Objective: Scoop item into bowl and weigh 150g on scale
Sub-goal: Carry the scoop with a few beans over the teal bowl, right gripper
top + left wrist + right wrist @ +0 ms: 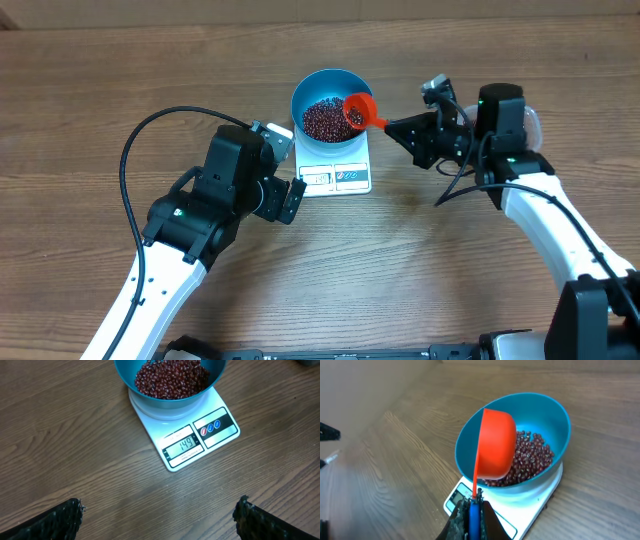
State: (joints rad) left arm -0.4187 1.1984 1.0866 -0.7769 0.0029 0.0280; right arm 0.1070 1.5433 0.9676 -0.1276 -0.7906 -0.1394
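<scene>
Overhead: the right jaws clench the handle of an orange scoop (360, 108), its cup just ahead of them over the blue bowl (330, 77) of beans (322, 120) on the scale (335, 178). The left jaws stand released and empty.
Left wrist: beyond the spread jaws, the display (184, 445) reads 149.
Right wrist: the scoop stands tilted above the beans, straight ahead of the jaws.

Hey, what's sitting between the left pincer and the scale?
Nothing: only bare wooden table lies between the open left pincer and the scale, as the left wrist view shows.
</scene>
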